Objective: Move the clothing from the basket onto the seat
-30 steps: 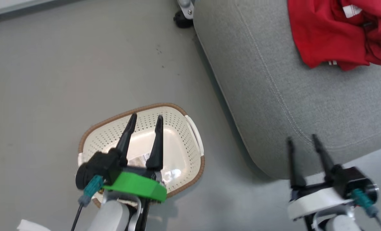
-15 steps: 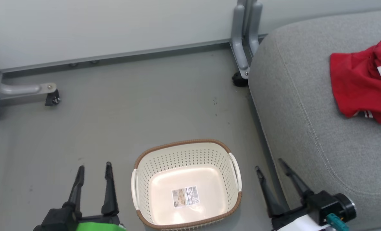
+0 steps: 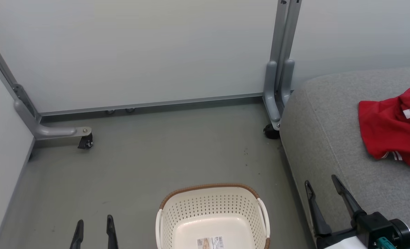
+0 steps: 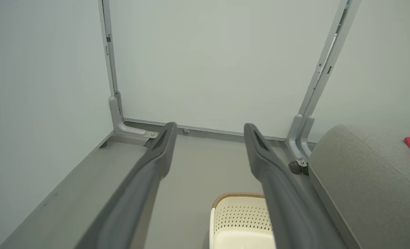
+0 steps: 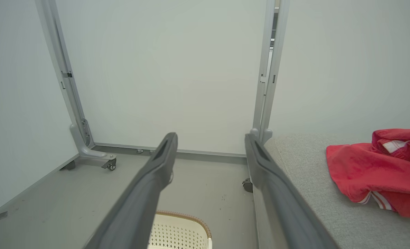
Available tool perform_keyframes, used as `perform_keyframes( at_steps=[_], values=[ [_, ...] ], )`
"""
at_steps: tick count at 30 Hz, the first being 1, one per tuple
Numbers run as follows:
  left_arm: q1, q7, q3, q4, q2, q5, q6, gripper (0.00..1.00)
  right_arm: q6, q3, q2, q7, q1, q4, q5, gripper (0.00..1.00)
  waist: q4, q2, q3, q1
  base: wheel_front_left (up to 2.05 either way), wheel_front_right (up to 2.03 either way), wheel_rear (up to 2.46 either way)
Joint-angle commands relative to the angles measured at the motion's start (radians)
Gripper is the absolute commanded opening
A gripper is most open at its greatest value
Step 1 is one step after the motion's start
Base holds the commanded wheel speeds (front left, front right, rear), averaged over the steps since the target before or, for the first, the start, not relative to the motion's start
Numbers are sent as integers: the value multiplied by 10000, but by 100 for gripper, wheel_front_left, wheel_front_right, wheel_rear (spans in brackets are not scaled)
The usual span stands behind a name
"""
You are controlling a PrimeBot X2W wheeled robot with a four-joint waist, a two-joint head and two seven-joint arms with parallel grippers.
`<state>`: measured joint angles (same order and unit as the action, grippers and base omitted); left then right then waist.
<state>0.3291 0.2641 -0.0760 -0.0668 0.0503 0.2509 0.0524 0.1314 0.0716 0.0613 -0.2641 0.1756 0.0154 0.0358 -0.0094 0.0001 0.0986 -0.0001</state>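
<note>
Left tool is hanging low over the floor, off the left side of the basket. Its two dark fingers are standing parallel and well apart, gripping nothing and touching nothing. In the left wrist view the same wide gap is showing between the fingers, with floor and pale wall panel lying behind it.

Right tool is hovering by the left edge of the seat, near its front corner. The fingers are spread about as wide as the left pair, slightly splayed, and carrying nothing. Whether a tip is brushing the grey fabric is not readable.

Basket is sitting upright on the floor between the two tools, just beside the seat's left edge. Its brown rim is facing the wall, and its cream bottom is showing with a paper label lying on it.

Clothing is lying in a crumpled red heap on top of the seat, toward its right side and well apart from the basket and both tools. White stripes are peeking out at the near hem and a white tag is showing up top. The right wrist view is showing the same heap resting wholly on the cushion.

A grey frame leg with a black caster is standing at the seat's far left corner.
</note>
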Motion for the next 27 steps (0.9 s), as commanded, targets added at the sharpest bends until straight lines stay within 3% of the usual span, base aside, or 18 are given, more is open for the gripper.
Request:
perform_keyframes(
  at_steps=[1,13,14,17,27],
  values=[
    [65,2,-50,35,9,-219,-84,100,-14,64,10,-5,119,-52,-78,100,-41,-1,115,1,0,0,0],
    [-328,2,11,361,8,-662,-308,100,-14,84,-40,-5,189,-288,-26,100,-324,-1,259,1,0,0,0],
    [-161,0,16,366,-4,-649,-291,0,0,89,-56,0,80,-273,-30,0,-318,-1,253,1,0,0,0],
    [-92,-2,-10,623,-23,-620,-296,0,0,110,-96,2,130,-536,7,0,-322,-1,252,1,0,0,0],
    [-639,-377,93,866,103,1437,-467,0,-1,11,33,371,-251,-757,2285,0,-289,-1,150,1,0,0,0]
  ],
)
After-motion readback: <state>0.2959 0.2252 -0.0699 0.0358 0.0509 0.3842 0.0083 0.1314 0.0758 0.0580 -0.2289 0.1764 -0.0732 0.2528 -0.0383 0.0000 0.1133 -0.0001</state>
